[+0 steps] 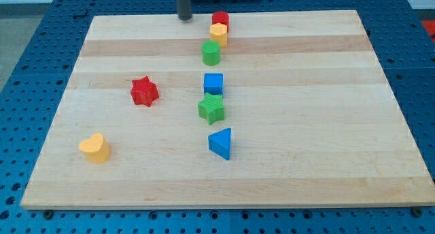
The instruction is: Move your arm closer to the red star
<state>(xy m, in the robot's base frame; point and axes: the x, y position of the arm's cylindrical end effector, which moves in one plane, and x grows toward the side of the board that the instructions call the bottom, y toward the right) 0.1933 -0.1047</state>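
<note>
The red star [144, 91] lies on the wooden board [306, 152], left of centre. My tip [185, 18] is at the view's top edge of the board, well above and to the right of the red star and not touching it. It stands just left of the red block [220, 18] at the top.
A column of blocks runs down the middle: a red block, a yellow block [218, 34], a green cylinder [211, 53], a blue cube [213, 83], a green star [211, 109] and a blue triangle [221, 143]. A yellow heart [94, 148] lies at the lower left.
</note>
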